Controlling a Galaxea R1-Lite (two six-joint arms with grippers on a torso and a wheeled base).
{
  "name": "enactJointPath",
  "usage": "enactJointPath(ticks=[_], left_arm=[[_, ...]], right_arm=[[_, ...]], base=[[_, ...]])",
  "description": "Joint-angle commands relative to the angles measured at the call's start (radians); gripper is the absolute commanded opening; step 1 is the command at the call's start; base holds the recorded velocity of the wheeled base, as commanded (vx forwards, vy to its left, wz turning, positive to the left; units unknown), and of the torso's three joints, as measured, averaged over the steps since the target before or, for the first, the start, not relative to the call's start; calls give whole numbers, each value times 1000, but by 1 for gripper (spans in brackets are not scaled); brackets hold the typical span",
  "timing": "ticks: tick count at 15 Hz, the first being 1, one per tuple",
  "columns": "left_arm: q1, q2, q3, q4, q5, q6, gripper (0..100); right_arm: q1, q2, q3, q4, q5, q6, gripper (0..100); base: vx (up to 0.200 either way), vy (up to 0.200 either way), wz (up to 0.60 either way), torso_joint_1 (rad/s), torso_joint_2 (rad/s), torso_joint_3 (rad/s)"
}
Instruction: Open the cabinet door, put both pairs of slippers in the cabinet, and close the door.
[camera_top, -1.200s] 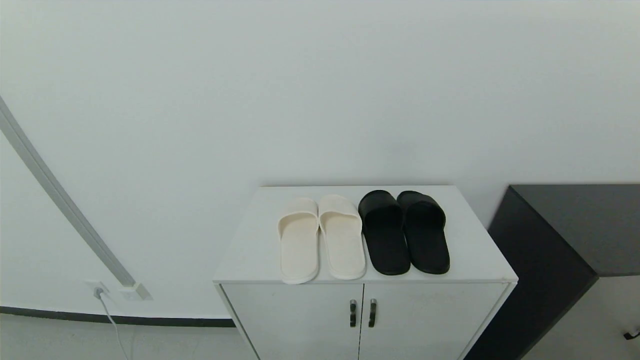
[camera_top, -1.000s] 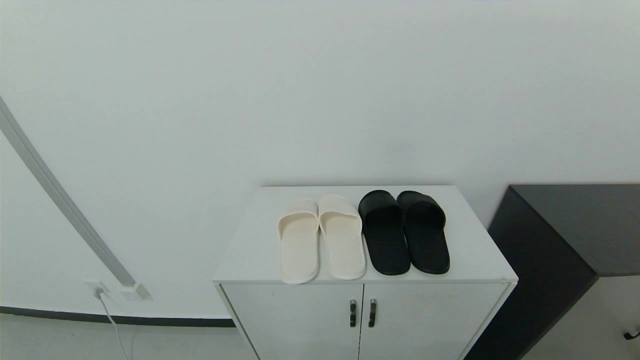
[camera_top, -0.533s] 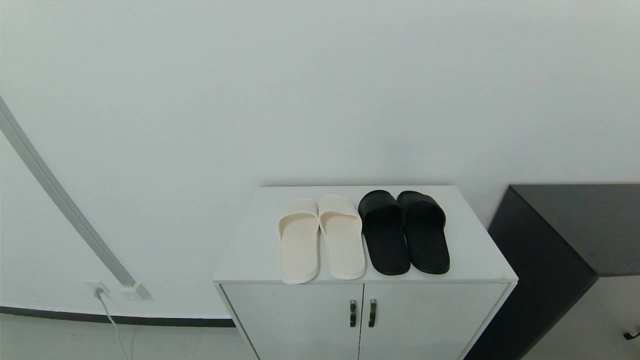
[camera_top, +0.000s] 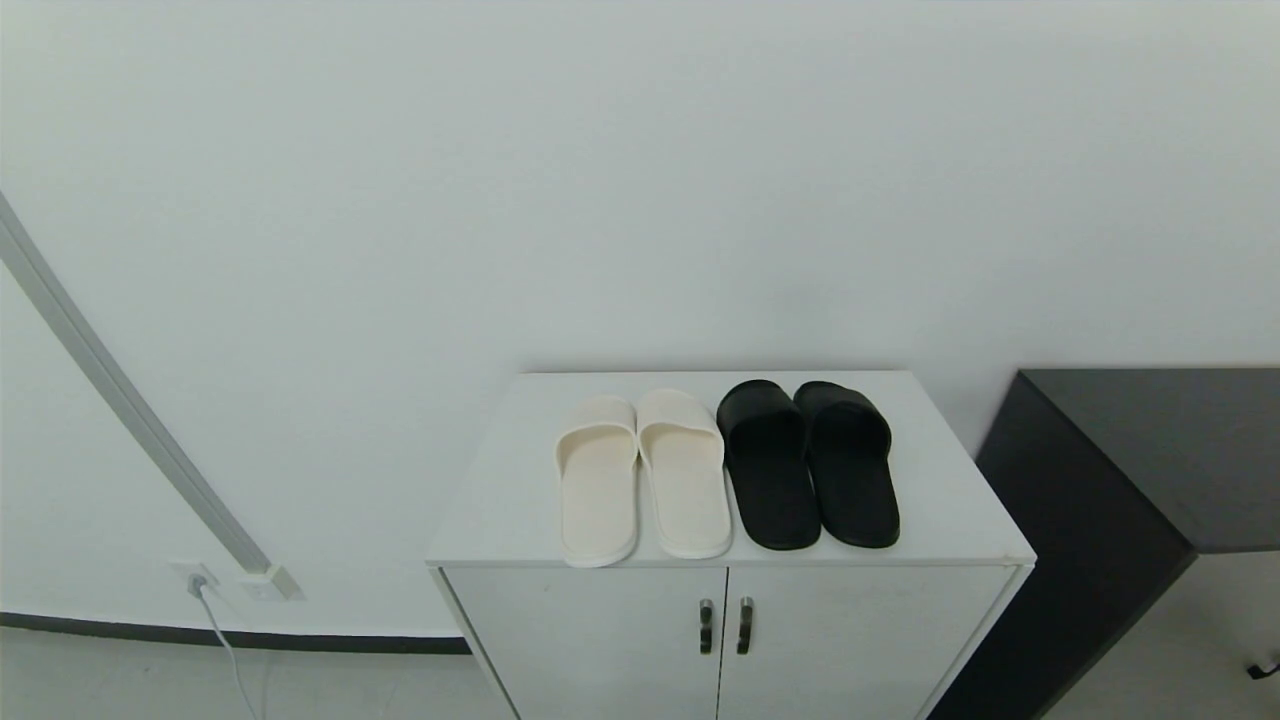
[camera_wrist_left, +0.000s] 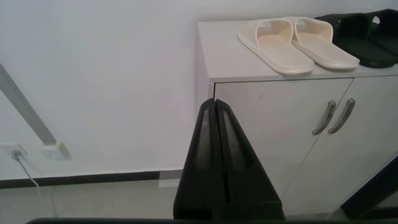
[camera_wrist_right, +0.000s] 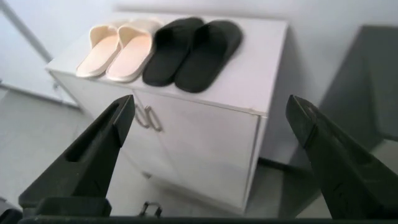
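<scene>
Cabinet doors (camera_top: 600, 640) are both closed. The cream slippers (camera_top: 640, 480) and black slippers (camera_top: 810, 470) lie side by side on the cabinet top (camera_top: 500, 520). Judgement: no step is done yet; opening, loading and closing remain. The left gripper (camera_wrist_left: 215, 106) has its fingers pressed together; the right gripper (camera_wrist_right: 209, 106) is spread wide.
</scene>
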Motion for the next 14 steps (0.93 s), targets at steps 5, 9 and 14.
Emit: enactJointPath(ticks=[5,9,14], left_arm=[[-1,1,0,0,-1,2,0],[1,1,0,0,-1,2,0],[1,1,0,0,-1,2,0]], right_arm=[[506,521,-72,-296,-419,189,100],[551,780,-185,-408,-522,224,100],[568,1049,-325,-587,-695,235,100]], base=[[0,0,0,0,0,0],[0,0,0,0,0,0],[0,0,0,0,0,0]])
